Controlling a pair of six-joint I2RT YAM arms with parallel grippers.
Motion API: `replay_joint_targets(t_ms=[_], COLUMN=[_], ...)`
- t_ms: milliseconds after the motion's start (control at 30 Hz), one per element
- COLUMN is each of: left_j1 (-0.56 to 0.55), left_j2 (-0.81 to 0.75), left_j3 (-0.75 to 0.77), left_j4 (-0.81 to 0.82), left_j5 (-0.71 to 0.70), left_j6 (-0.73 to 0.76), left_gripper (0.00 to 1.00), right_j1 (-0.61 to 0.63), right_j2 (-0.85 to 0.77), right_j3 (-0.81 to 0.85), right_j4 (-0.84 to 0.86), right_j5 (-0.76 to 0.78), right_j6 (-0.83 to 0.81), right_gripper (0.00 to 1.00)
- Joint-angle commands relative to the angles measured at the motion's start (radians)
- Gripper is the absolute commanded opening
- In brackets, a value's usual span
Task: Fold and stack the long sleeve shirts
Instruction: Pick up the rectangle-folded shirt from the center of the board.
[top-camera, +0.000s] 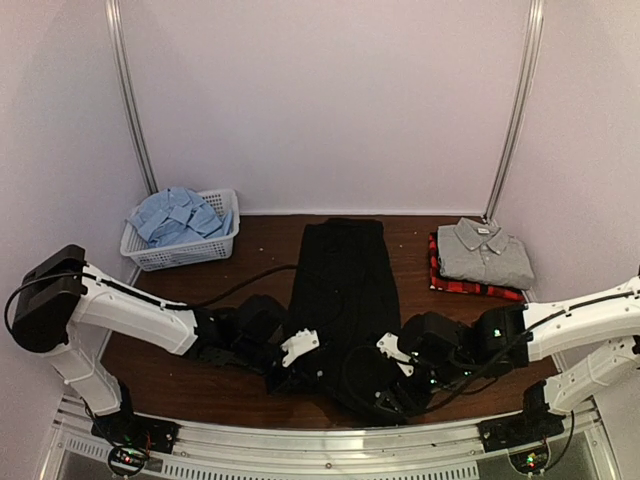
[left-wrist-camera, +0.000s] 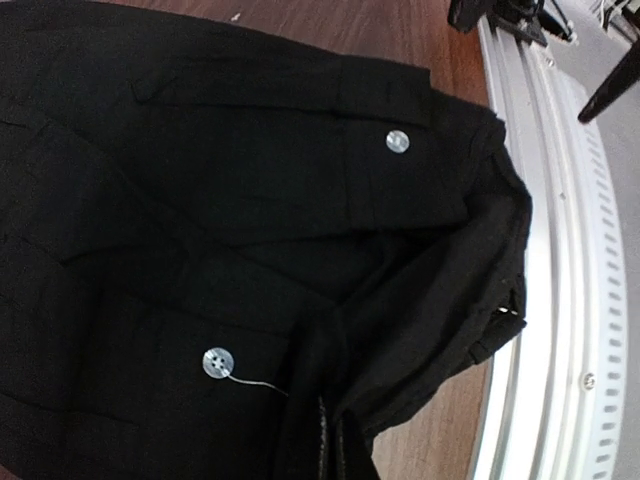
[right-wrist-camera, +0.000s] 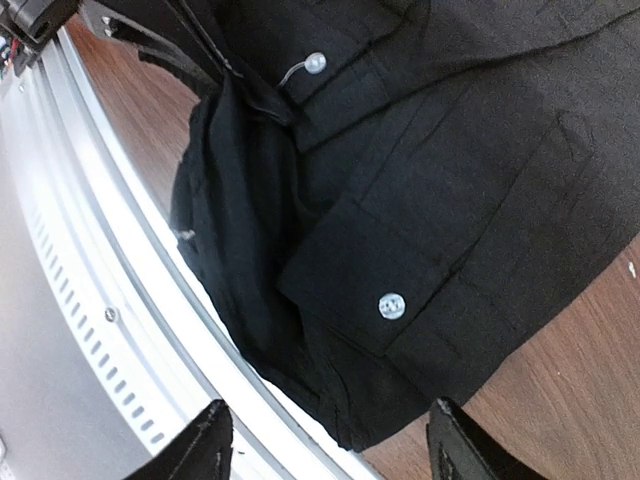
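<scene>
Table (top-camera: 260, 250): dark brown wood, walled by pale panels, edged at 6 o'clock by a ribbed metal rail (left-wrist-camera: 560, 300).
Black shirt (top-camera: 340, 270): lies in the middle of the table as a long narrow strip from 12 o'clock to 6 o'clock; bunches up at the near end, right against the rail.
Basket (top-camera: 185, 255): white plastic mesh, sits at 10 o'clock near the back wall.
Light blue shirt (top-camera: 178, 215): crumpled, heaps up inside the basket and over its rim.
Grey shirt (top-camera: 483, 250): folded, collar toward 12 o'clock, rests at 2 o'clock on top of the plaid one.
Plaid shirt (top-camera: 465, 286): red and black, folded, shows only as a border under the grey shirt.
Left gripper (top-camera: 298, 368): at 7 o'clock, clamped tight on a gathered fold of the black shirt's near end.
Right gripper (right-wrist-camera: 328, 420): at 5 o'clock, fingers (right-wrist-camera: 205, 450) spread wide, straddles the shirt's near corner, grips nothing.
Cuff buttons (left-wrist-camera: 398, 141): two, pale and round, lie face up on the black sleeves.
</scene>
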Motion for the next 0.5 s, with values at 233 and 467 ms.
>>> replay_joint_targets(t_ms=[233,467], left_j1=[0.097,0.108], left_j2=[-0.057,-0.026], left_j3=[0.108,0.133], left_j4=[-0.084,-0.113], left_j5=[0.281,0.295], left_j6=[-0.095,-0.112], left_gripper=[0.0,0.0], right_j1=[0.052,0.128], right_j2=[-0.008,0.056], right_j3=[-0.062,-0.047], right_j4=[0.174,0.188], right_j5=[0.063,0.131], right_j6=[0.014,0.026], right_gripper=[0.78,0.81])
